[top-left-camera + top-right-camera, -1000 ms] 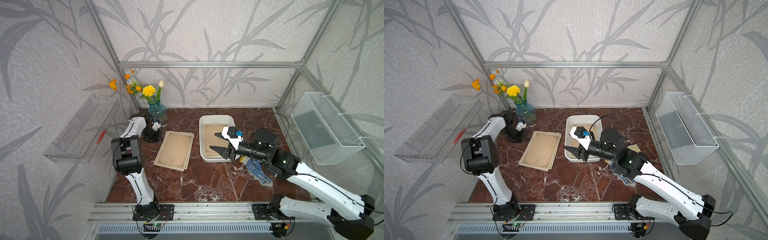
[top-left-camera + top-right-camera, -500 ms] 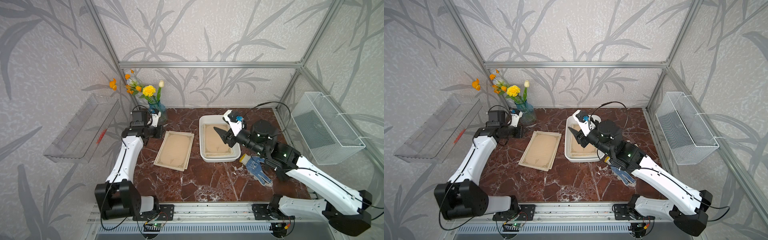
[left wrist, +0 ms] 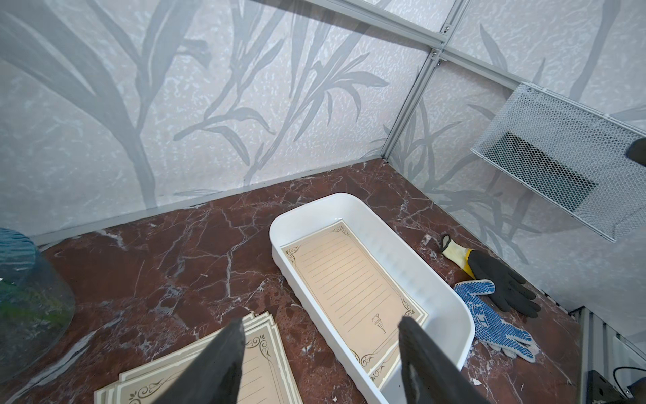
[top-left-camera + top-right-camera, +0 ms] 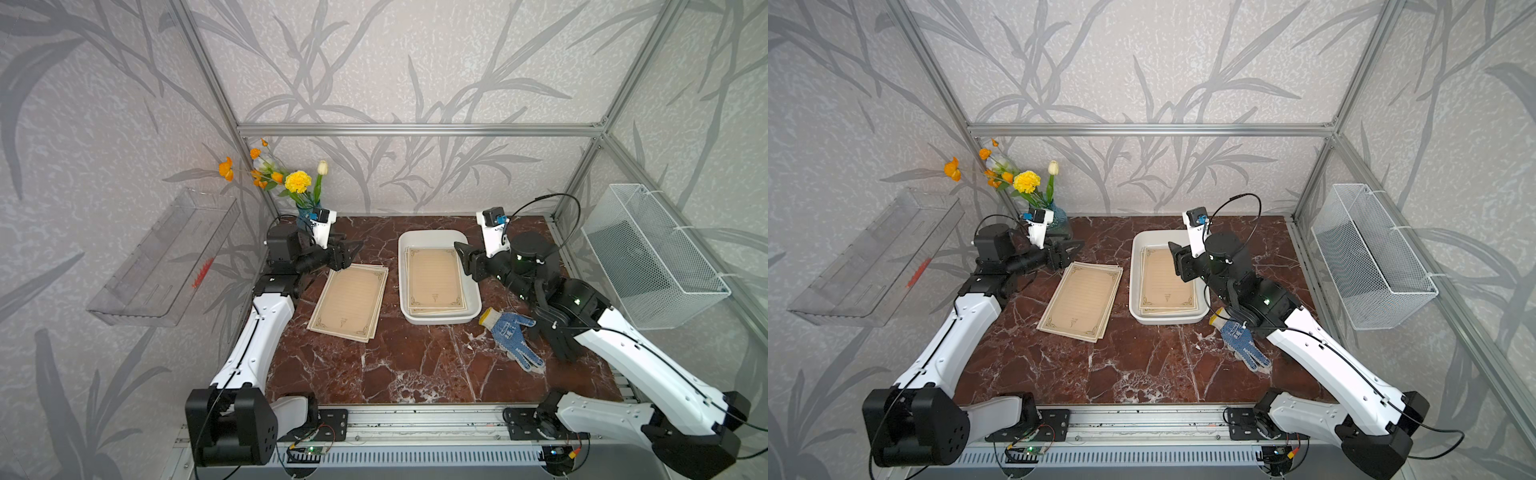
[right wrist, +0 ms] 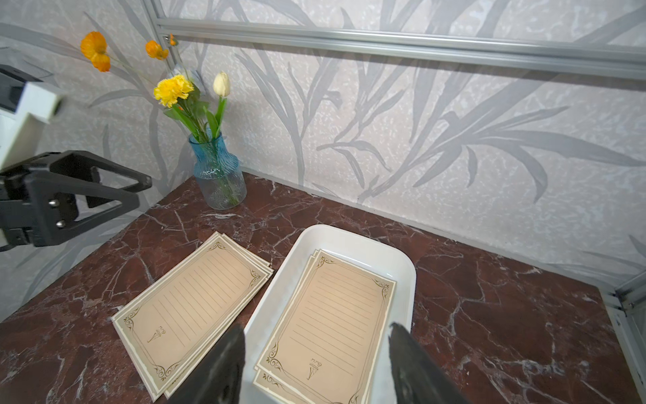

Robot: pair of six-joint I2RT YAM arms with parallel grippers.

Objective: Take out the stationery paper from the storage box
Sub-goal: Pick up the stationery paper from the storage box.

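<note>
stationery paper: a few sheets lie flat in the white storage box, and a fanned stack sits on the bench just left of it. left end effector spread, empty, above the stack's far corner. right end effector spread, empty, over the box's right rim. black glove beside the blue-dotted glove is clear only in the left wrist view; in both top views the right arm mostly hides it.
</note>
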